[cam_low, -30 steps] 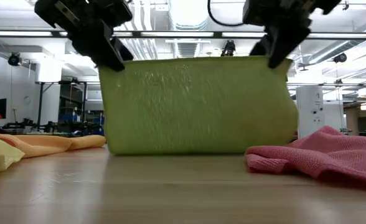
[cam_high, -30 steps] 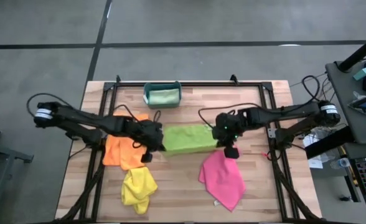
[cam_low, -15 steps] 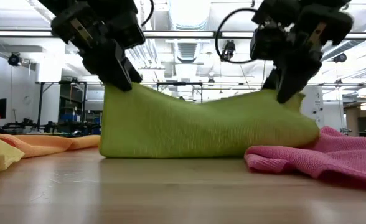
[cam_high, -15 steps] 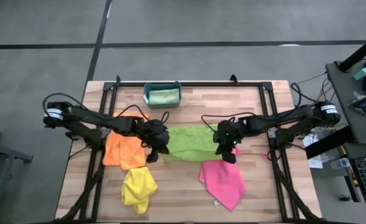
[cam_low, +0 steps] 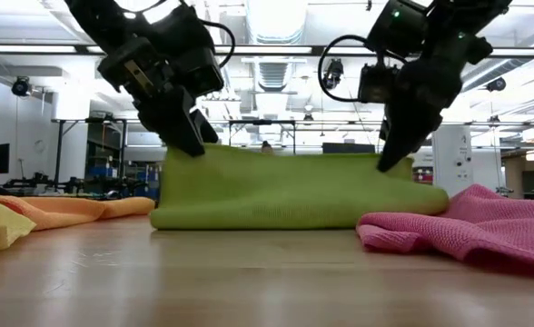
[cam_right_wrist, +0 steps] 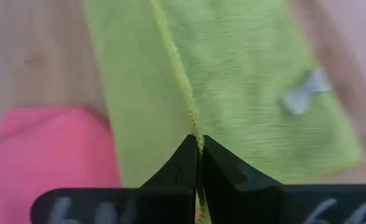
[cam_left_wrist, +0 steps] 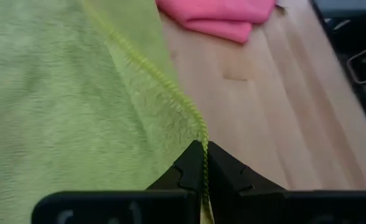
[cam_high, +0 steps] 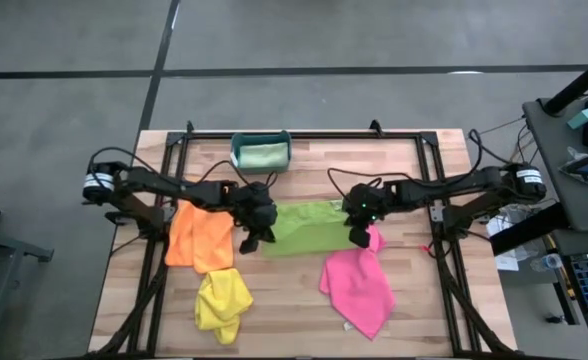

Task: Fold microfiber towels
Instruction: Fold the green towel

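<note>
Lime green towel (cam_high: 304, 228) folded, long axis left-right, ends pinched by L tool (cam_high: 251, 238) & R tool (cam_high: 358, 236).

A lime towel (cam_high: 304, 227) lies between orange (cam_high: 198, 238) and pink (cam_high: 359, 289) ones. A yellow towel (cam_high: 222, 299) sits nearby; the teal bin (cam_high: 261, 152) holds what looks like pale mint cloth (cam_high: 262, 155).

Lime green towel (cam_high: 301, 227) mid-table, left gripper (cam_high: 250, 240) and right gripper (cam_high: 359, 237) apparently pinching its ends.
</note>
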Robot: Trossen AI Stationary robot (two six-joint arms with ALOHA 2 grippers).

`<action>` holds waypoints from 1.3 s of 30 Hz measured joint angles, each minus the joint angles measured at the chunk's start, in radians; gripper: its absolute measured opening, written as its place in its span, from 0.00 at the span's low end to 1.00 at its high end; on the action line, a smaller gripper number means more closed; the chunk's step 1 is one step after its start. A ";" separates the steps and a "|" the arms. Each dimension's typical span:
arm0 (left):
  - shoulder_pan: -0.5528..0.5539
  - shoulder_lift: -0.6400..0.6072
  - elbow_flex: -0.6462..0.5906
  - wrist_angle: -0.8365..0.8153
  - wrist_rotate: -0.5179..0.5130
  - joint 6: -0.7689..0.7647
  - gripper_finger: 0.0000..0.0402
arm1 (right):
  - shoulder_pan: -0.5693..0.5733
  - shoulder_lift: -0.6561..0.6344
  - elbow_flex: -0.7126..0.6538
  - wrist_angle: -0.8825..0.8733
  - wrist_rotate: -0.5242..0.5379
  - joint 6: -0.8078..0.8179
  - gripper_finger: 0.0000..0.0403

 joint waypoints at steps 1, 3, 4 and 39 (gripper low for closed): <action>0.010 -0.009 0.000 -0.020 -0.025 0.009 0.00 | -0.011 0.000 0.006 -0.013 0.006 -0.010 0.02; 0.029 -0.019 0.000 -0.042 -0.106 0.031 0.00 | -0.034 0.000 0.013 -0.019 0.010 -0.028 0.02; 0.040 -0.024 0.000 -0.052 -0.153 0.035 0.00 | -0.044 0.000 0.014 -0.018 0.010 -0.037 0.02; 0.035 -0.101 0.018 -0.091 -0.037 -0.031 0.00 | -0.094 0.026 0.017 -0.021 -0.298 -0.109 0.02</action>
